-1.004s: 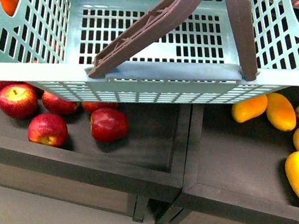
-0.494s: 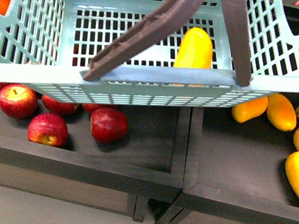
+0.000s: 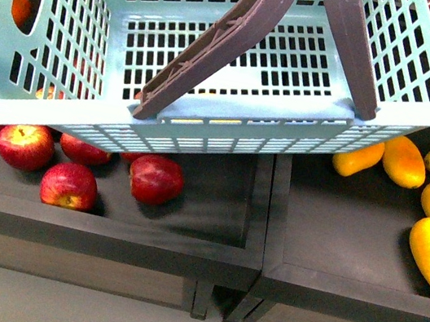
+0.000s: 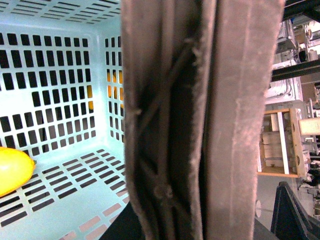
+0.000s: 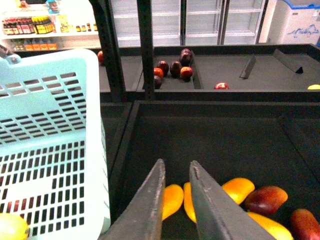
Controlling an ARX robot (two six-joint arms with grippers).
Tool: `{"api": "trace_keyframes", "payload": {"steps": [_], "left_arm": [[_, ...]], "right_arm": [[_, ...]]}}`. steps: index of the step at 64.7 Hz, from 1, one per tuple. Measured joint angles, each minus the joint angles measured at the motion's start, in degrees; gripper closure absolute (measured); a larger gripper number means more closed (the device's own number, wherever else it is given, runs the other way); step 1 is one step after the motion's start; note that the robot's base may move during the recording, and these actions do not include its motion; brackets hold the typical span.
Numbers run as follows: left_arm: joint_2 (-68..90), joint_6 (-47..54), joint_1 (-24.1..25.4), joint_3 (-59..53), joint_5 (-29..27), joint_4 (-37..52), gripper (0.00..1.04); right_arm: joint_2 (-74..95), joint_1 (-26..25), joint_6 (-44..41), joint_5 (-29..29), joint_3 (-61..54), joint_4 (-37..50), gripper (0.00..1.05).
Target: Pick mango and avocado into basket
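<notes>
Fingers of the right pincer (image 5: 176, 200) stand a narrow gap apart at the bottom centre of its wrist view. They are empty and touch nothing, above orange-yellow mangoes (image 5: 239, 189) in a dark crate (image 5: 210, 130). At the left of that frame, the light teal slotted plastic basket (image 5: 55, 100) holds a yellow mango (image 5: 11, 227) in the lower-left corner. Earlier the basket was bare. That fruit has since slid low, showing in the front view only as yellow slivers through the near wall. The mango step looks done and the avocado remains, though none is in sight. Brown ribbed handles (image 4: 200, 120) fill the left wrist view, so the left pincer's grip cannot be told.
</notes>
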Motion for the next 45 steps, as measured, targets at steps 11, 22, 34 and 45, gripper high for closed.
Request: {"api": "trace_keyframes", "payload": {"steps": [11, 22, 34, 45], "left_arm": [[0.0, 0.2, 0.0, 0.0, -0.1, 0.0, 0.9], [0.0, 0.2, 0.0, 0.0, -0.1, 0.0, 0.9], [0.0, 0.1, 0.0, 0.0, 0.1, 0.0, 0.9], [0.0, 0.1, 0.0, 0.0, 0.0, 0.0, 0.9]], "right_arm": [[-4.6, 0.0, -0.8, 0.0, -4.8, 0.4, 1.03], [-9.1, 0.0, -0.8, 0.0, -8.4, -0.3, 1.03], [-14.0, 0.0, -0.8, 0.0, -11.4, -2.4, 1.03], [-15.8, 0.0, -0.9, 0.0, -12.3, -3.1, 0.8]]}}
